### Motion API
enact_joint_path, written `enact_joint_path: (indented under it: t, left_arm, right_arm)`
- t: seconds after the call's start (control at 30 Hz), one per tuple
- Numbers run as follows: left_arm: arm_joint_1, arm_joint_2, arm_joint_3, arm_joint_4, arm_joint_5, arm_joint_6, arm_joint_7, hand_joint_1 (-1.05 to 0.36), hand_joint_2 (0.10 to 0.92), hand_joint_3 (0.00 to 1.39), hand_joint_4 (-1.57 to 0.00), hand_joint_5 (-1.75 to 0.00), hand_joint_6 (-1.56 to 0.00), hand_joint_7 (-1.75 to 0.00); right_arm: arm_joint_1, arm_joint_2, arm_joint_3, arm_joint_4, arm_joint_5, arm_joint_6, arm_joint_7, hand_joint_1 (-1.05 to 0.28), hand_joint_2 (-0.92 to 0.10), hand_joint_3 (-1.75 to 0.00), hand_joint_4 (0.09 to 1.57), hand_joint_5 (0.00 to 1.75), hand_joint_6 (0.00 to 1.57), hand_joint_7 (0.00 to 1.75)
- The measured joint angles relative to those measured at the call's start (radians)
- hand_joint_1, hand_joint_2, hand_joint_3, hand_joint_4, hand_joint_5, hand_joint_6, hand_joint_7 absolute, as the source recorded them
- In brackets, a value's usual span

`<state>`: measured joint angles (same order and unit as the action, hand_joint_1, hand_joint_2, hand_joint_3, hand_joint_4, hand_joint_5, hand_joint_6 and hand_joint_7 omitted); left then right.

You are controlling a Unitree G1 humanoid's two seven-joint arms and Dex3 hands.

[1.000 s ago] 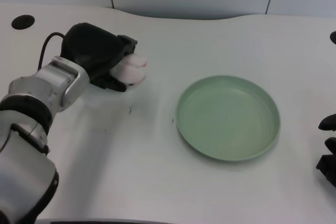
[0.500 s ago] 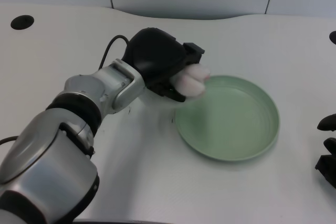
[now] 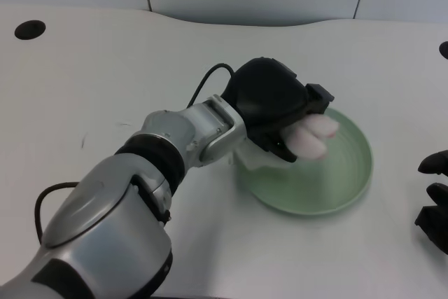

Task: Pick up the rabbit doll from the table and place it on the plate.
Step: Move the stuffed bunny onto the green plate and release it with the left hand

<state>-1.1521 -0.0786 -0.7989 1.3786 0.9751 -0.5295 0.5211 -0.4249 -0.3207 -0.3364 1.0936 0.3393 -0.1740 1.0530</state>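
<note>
Left hand (image 3: 274, 106) has carried the rabbit doll (image 3: 313, 136) over the plate (image 3: 350, 187).

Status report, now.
Left hand grips rabbit doll. Doll above green plate, not released. Nothing in the way.

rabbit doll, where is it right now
In the head view the rabbit doll is right of centre, held in the left hand over the middle of the green plate; whether it touches the plate cannot be told.

light: bright, even | shadows: soft | focus: slight motion blur
</note>
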Motion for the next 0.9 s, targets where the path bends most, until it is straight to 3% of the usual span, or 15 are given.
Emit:
enact_joint_path:
  t: [0.23,0.3,0.37,0.4,0.47,0.5,0.53,0.57,0.6,0.63,0.7,0.8,0.9]
  left_arm:
    - [0.0,-0.016,-0.011,0.0,0.0,0.0,-0.01,-0.35,0.884,0.09,-0.8,-1.75,-0.66,-1.75]
    - [0.001,-0.025,-0.019,0.0,0.001,0.002,-0.023,-0.38,0.895,0.07,-0.8,-1.68,-0.77,-1.4]
    - [0.006,-0.038,-0.027,0.001,0.002,0.004,-0.04,-0.4,0.914,0.05,-0.79,-1.71,-0.81,-1.3]
    - [0.011,-0.043,-0.028,0.001,0.002,0.001,-0.041,-0.4,0.904,0.05,-0.77,-1.73,-0.73,-1.55]
    - [0.019,-0.052,-0.026,0.001,-0.001,-0.015,-0.041,-0.4,0.899,0.05,-0.76,-1.74,-0.67,-1.7]
    - [0.022,-0.055,-0.014,0.001,-0.014,-0.027,-0.062,-0.46,0.9,0.04,-0.54,-1.74,-0.51,-1.68]
    - [0.025,-0.056,0.0,0.001,-0.035,-0.039,-0.1,-0.53,0.912,0.04,-0.36,-1.63,-0.39,-1.5]
    - [0.029,-0.056,0.016,0.001,-0.054,-0.049,-0.141,-0.55,0.917,0.04,-0.3,-1.59,-0.35,-1.42]
    - [0.033,-0.056,0.032,0.001,-0.074,-0.056,-0.182,-0.6,0.918,0.09,-0.28,-1.27,-0.34,-1.08]
    - [0.038,-0.056,0.05,0.001,-0.094,-0.059,-0.221,-0.64,0.92,0.16,-0.32,-0.84,-0.4,-0.61]
    - [0.045,-0.056,0.092,0.002,-0.139,-0.066,-0.296,-0.7,0.921,0.36,-0.31,-0.39,-0.39,-0.18]
    - [0.046,-0.056,0.149,0.001,-0.2,-0.069,-0.38,-0.76,0.921,0.52,-0.24,-0.2,-0.32,-0.02]
    - [0.047,-0.057,0.165,0.001,-0.208,-0.073,-0.398,-0.79,0.921,0.56,-0.2,-0.16,-0.27,0.0]
  right_arm:
    - [0.006,0.001,0.004,-0.009,-0.002,0.0,-0.006,-0.41,-0.92,-0.15,1.31,1.75,1.01,1.75]
    - [0.006,0.001,0.006,-0.009,-0.002,0.001,0.002,-0.41,-0.92,-0.13,1.3,1.75,0.96,1.75]
    - [0.006,0.001,0.012,-0.009,-0.004,0.004,0.018,-0.42,-0.92,-0.11,1.3,1.75,1.02,1.75]
    - [0.006,0.001,0.016,-0.009,-0.006,0.004,0.022,-0.42,-0.92,-0.1,1.31,1.75,1.06,1.75]
    - [0.006,0.001,0.022,-0.008,-0.009,0.004,0.022,-0.43,-0.92,-0.09,1.32,1.75,1.09,1.75]
    - [0.006,0.0,0.024,-0.007,-0.009,0.004,0.024,-0.43,-0.92,-0.1,1.34,1.75,1.1,1.75]
    - [0.006,0.0,0.026,-0.005,-0.009,0.004,0.03,-0.44,-0.92,-0.1,1.37,1.75,1.1,1.75]
    - [0.006,0.0,0.029,-0.002,-0.009,0.003,0.038,-0.44,-0.92,-0.1,1.38,1.75,1.1,1.75]
    - [0.006,-0.001,0.032,-0.002,-0.009,0.002,0.045,-0.43,-0.92,-0.09,1.39,1.75,1.05,1.75]
    - [0.006,-0.001,0.033,-0.001,-0.008,0.003,0.051,-0.42,-0.91,-0.08,1.37,1.75,0.95,1.75]
    - [0.006,-0.004,0.033,0.0,-0.008,0.013,0.063,-0.41,-0.92,-0.07,1.37,1.75,0.93,1.75]
    - [0.004,-0.007,0.034,0.006,-0.008,0.018,0.096,-0.41,-0.92,-0.09,1.38,1.75,0.99,1.75]
    - [0.003,-0.007,0.034,0.008,-0.008,0.014,0.105,-0.41,-0.92,-0.09,1.4,1.75,1.09,1.75]
